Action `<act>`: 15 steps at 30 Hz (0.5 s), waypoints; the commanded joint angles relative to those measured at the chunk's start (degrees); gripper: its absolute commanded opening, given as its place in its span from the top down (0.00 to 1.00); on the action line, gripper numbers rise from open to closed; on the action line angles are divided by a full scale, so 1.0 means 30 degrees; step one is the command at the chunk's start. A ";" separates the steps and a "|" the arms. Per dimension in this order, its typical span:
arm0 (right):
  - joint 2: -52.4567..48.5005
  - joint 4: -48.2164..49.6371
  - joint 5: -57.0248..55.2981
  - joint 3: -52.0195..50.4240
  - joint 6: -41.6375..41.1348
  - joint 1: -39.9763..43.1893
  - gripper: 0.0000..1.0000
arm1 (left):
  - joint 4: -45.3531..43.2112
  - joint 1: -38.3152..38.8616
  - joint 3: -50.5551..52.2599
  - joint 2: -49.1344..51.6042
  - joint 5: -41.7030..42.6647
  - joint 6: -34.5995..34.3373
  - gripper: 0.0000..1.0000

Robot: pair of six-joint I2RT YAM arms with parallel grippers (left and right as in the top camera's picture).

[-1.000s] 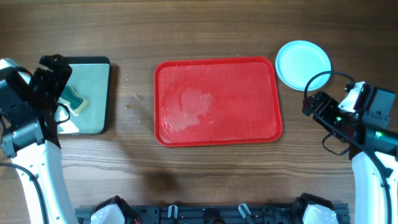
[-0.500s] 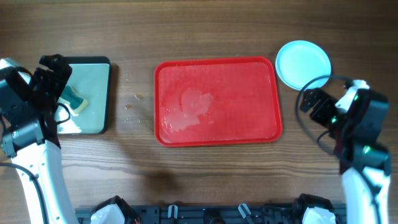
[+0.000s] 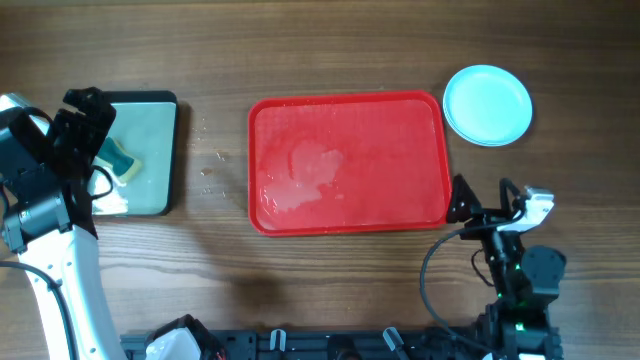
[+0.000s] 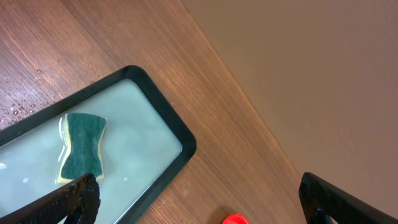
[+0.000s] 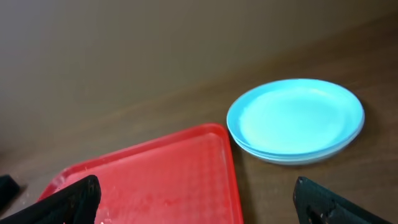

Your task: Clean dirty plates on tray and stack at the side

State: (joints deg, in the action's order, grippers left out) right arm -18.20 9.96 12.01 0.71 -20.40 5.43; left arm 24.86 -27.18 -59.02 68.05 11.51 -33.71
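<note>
The red tray point(image 3: 350, 160) lies mid-table with no plates on it and a wet patch left of its middle; it also shows in the right wrist view point(image 5: 149, 180). The plates point(image 3: 487, 104) sit stacked on the table past the tray's far right corner. A pale aqua plate is on top, and only the rims of the lower plates show in the right wrist view point(image 5: 295, 118). My right gripper point(image 3: 480, 200) is open and empty by the tray's near right corner point(image 5: 199, 208). My left gripper point(image 3: 85, 125) is open and empty over the basin point(image 4: 199, 208).
A black-rimmed basin point(image 3: 140, 150) of water stands at the left, with a green and yellow sponge point(image 3: 118, 160) in it, also seen in the left wrist view point(image 4: 81, 146). Water droplets point(image 3: 210, 170) dot the wood between basin and tray.
My right arm has drawn back from beside the plate stack toward the table's front edge. Its gripper now sits by the tray's near right corner. The left arm has not moved.
</note>
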 commanded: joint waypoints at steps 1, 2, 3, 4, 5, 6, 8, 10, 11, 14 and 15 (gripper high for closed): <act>0.1333 -0.0954 0.0466 -0.0138 0.1858 -0.0080 0.00 | -0.0051 -0.0117 -0.0044 0.0036 0.0226 0.0087 0.00; 0.1807 -0.1829 0.0452 -0.0138 0.2470 -0.0080 0.00 | -0.0051 -0.0117 -0.0044 0.0036 0.0226 0.0087 0.00; 0.2149 -0.2499 0.0452 -0.0138 0.2929 -0.0087 0.00 | -0.0051 -0.0117 -0.0044 0.0036 0.0226 0.0087 0.00; 0.2579 -0.3016 0.0189 -0.0138 0.3410 -0.0262 0.00 | -0.0051 -0.0117 -0.0044 0.0036 0.0226 0.0087 0.00; 0.2761 -0.3038 -0.0102 -0.0138 0.3781 -0.0503 0.00 | -0.0051 -0.0117 -0.0044 0.0036 0.0226 0.0087 0.00; 0.2922 -0.3067 -0.0423 -0.0138 0.4167 -0.0772 0.00 | -0.0051 -0.0117 -0.0044 0.0036 0.0226 0.0087 0.00; 0.3424 -0.3213 -0.1763 -0.0138 0.4532 -0.1574 0.00 | -0.0051 -0.0117 -0.0044 0.0036 0.0226 0.0087 0.00; 0.3912 -0.3322 -0.2769 -0.0138 0.4539 -0.2127 0.00 | -0.0051 -0.0117 -0.0044 0.0036 0.0226 0.0087 0.00; 0.4167 -0.3322 -0.2871 -0.0138 0.4612 -0.2266 0.00 | -0.0051 -0.0117 -0.0044 0.0036 0.0226 0.0087 0.00; 0.5042 -0.3330 -0.2871 -0.0138 0.4809 -0.2310 0.00 | -0.0051 -0.0117 -0.0044 0.0036 0.0226 0.0087 0.00; 0.5625 -0.3330 -0.2863 -0.0138 0.4801 -0.2310 0.00 | -0.0051 -0.0117 -0.0044 0.0036 0.0226 0.0087 0.00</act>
State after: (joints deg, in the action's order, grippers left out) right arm -4.82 -0.08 5.72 0.40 -7.55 -1.23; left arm 24.84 -27.18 -59.02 68.07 11.51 -33.71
